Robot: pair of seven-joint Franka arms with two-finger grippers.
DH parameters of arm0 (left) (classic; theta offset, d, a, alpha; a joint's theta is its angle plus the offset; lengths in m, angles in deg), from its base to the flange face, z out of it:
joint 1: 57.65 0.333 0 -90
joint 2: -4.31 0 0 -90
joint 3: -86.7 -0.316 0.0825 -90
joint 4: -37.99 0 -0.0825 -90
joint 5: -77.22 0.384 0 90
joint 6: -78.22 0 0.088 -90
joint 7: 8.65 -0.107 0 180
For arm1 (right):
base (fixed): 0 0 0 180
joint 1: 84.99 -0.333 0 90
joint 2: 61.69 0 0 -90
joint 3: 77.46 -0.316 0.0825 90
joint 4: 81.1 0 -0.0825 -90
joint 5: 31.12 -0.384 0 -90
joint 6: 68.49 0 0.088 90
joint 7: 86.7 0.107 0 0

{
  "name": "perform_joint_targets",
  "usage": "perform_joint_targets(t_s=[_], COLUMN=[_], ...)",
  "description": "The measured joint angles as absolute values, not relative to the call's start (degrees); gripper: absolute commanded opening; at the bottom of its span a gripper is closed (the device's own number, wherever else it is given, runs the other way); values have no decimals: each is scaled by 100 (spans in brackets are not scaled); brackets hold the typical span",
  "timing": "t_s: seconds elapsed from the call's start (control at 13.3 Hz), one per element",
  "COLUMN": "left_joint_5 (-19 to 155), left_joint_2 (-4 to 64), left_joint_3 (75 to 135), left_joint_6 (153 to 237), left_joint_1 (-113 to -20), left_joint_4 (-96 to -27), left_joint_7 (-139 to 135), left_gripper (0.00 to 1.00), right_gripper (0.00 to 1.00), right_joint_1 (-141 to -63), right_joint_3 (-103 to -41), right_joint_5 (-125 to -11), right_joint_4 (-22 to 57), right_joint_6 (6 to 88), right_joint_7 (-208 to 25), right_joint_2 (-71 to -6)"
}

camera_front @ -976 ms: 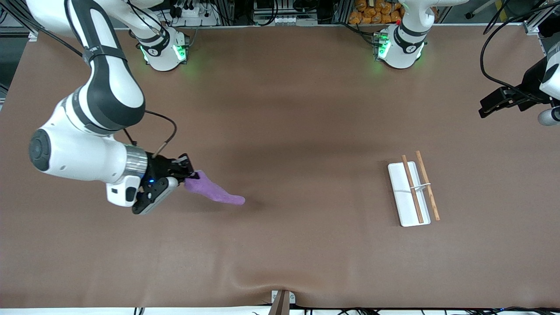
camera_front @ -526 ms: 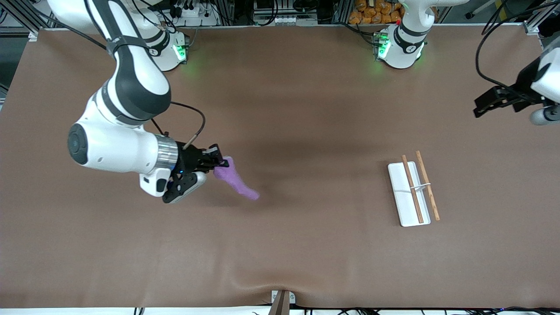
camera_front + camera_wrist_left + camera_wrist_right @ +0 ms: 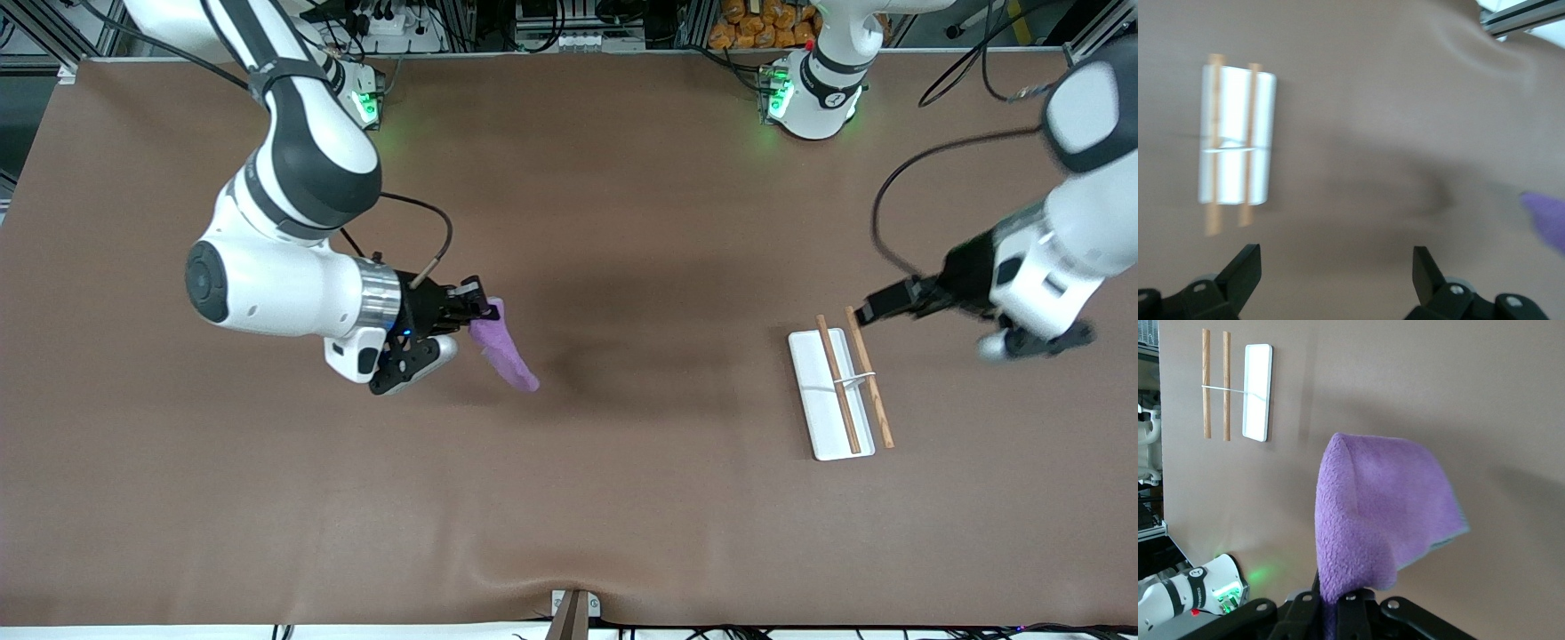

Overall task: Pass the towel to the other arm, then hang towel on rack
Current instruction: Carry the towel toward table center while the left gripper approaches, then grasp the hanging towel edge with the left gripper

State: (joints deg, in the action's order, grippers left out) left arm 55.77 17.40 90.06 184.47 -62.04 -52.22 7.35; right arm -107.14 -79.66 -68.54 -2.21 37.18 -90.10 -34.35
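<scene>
A wide table (image 3: 622, 498) covered in a matte brown mat fills nearly the whole scene, its cover slightly rippled at the edge nearest the front camera. Soft shadows fall across its middle. Along the edge farthest from that camera stand aluminium frame rails (image 3: 569, 40), tangled black cables (image 3: 987, 36) and a heap of orange packets (image 3: 765, 22).

White arms, dark grey joints, black cables, seemingly black jaws.

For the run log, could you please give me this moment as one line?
right gripper: shut on towel, aloft over table | left gripper: open, over rack end | handover: not yet done
</scene>
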Motion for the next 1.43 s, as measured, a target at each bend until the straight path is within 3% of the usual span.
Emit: perform_joint_targets(t_s=[0.38, 0.75, 1.43], left_joint_5=[4031, 3003, 2724], left_joint_2=[2655, 3020, 3538], left_joint_3=[9016, 9027, 9036], left_joint_6=[19245, 19312, 20213], left_joint_1=[-6565, -6909, -7642], left_joint_4=[-5198, -5184, -5153], left_joint_7=[883, 1998, 3252], left_gripper=[100, 100, 100], right_gripper=[0, 0, 0], right_joint_1=[-10944, -11216, -11741], right_joint_3=[-7967, -7968, -7968], right_joint_5=[-6899, -6915, -6916], right_joint_4=[-224, -228, -230], right_joint_6=[3768, 3999, 4602], right_joint_7=[-8223, -7550, -6867], right_joint_2=[-3440, -3444, -3444])
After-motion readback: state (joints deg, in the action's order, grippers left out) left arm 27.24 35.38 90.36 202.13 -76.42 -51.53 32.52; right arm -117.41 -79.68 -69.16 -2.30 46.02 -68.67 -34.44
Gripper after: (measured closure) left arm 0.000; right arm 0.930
